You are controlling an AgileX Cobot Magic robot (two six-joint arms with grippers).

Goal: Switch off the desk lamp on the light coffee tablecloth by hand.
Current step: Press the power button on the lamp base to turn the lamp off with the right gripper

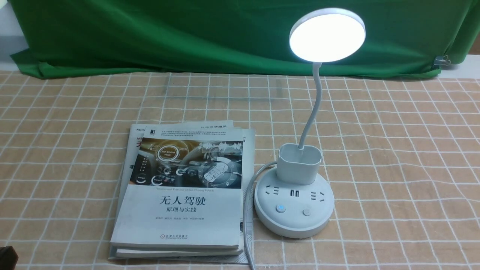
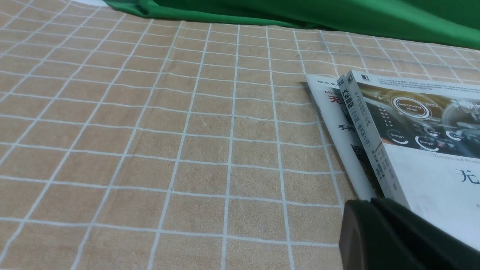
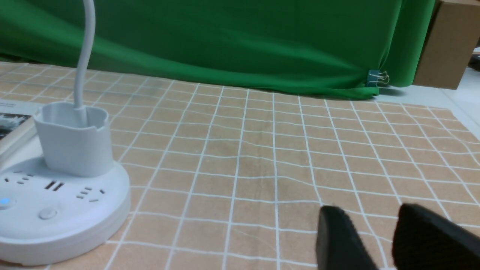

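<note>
The white desk lamp stands on the light coffee tablecloth point(image 1: 393, 150), right of centre. Its disc head point(image 1: 327, 35) glows. The round base point(image 1: 292, 221) has sockets, a blue-lit button point(image 1: 279, 208) and a grey button point(image 1: 307, 212). The base also shows in the right wrist view point(image 3: 75, 228). My right gripper point(image 3: 369, 215) is open and empty, low over the cloth, well to the right of the base. My left gripper point(image 2: 371, 202) is shut and empty, well to the left of the books. Only a black bit of the left arm point(image 1: 7, 257) shows in the front view.
A stack of books point(image 1: 183, 191) lies just left of the lamp base, also in the left wrist view point(image 2: 412, 150). The lamp's white cord point(image 1: 247, 210) runs between them toward the front edge. A green backdrop cloth point(image 1: 187, 33) hangs behind. A cardboard box point(image 3: 450, 41) stands far right.
</note>
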